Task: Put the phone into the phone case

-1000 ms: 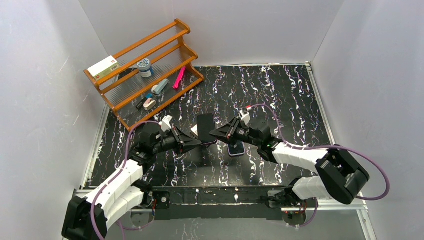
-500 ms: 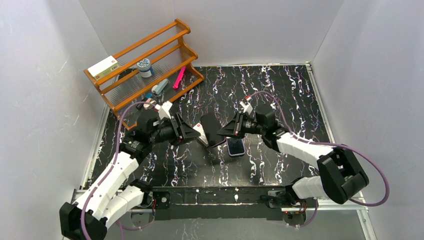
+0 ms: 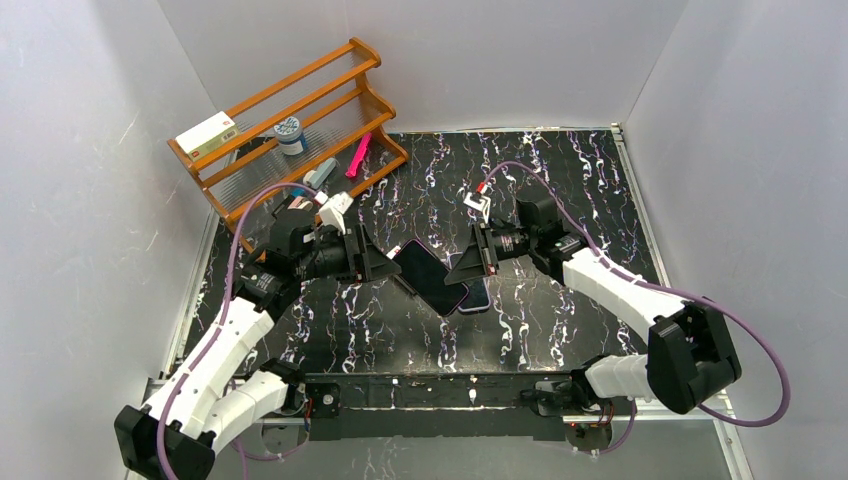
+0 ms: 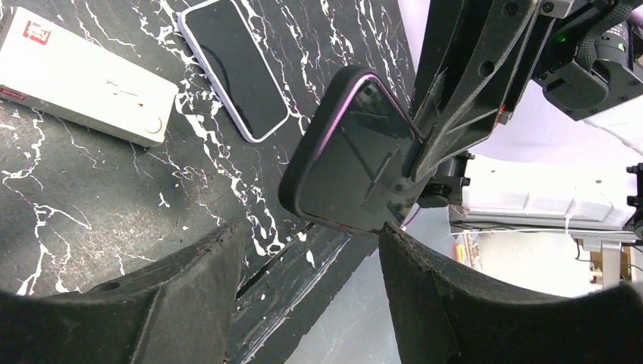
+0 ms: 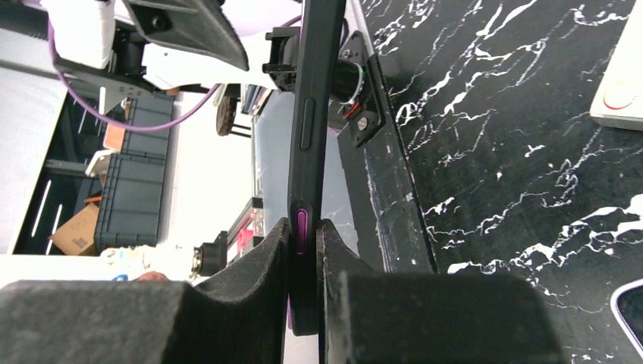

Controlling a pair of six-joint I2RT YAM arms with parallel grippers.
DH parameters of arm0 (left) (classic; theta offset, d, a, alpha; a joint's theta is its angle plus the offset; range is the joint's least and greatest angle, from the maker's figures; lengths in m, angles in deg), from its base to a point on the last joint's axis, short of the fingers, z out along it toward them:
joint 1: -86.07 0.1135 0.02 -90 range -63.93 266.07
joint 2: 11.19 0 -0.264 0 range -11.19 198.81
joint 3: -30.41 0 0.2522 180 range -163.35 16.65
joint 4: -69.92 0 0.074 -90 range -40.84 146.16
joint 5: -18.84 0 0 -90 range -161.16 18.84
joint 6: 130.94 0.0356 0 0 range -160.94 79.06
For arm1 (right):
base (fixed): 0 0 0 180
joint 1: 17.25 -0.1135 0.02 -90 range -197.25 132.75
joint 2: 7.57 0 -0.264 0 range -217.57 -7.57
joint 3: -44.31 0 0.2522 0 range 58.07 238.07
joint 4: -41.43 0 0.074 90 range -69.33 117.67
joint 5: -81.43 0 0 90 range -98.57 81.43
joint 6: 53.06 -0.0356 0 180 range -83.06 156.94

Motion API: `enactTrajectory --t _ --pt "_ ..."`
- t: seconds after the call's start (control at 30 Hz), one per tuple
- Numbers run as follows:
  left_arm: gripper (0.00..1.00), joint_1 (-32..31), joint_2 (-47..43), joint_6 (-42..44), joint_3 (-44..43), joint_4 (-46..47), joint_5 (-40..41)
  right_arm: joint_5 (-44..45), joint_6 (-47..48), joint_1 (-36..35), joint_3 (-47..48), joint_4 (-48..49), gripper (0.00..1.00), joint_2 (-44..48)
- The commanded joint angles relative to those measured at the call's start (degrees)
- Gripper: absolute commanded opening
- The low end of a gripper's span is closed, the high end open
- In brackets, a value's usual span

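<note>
The right gripper [image 5: 303, 236] clamps the phone case [image 4: 345, 159] in mid-air — the left gripper [image 4: 309, 236] gapes beside it, phone [image 4: 235, 68] lying flat.

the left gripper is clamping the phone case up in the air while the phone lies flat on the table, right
No, the right gripper clamps the phone case in the air, as the right wrist view shows; the left gripper is open. The phone does lie flat on the table.

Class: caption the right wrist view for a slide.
Right claw grips the dark phone case edge-on above the marbled table.
</note>
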Motion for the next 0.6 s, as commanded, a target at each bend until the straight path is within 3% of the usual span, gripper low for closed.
enactTrajectory --t 0.0,0.23,0.37,0.47,0.57 --pt "0.64 0.1 0.0 0.4 -1.3 1.8 -3.6 -7.3 -3.3 0.1 0.9 8.0 0.01 3.7" --pt "0.70 0.1 0.8 -2.9 2.0 7.5 -10.2 -11.5 -7.3 0.1 0.1 13.2 0.01 2.7" --pt "0.73 0.1 -1.4 -14.3 6.9 19.8 -12.4 -8.4 -13.4 -0.1 -2.1 21.8 0.01 2.9" --pt "0.73 0.1 -2.2 -27.5 12.5 36.0 -11.9 -8.6 -22.4 -0.4 -2.5 34.0 0.01 0.9" --pt "0.72 0.1 -2.6 -39.7 18.4 49.4 -9.8 -7.2 -27.5 -0.5 -1.7 40.0 0.01 -1.7"
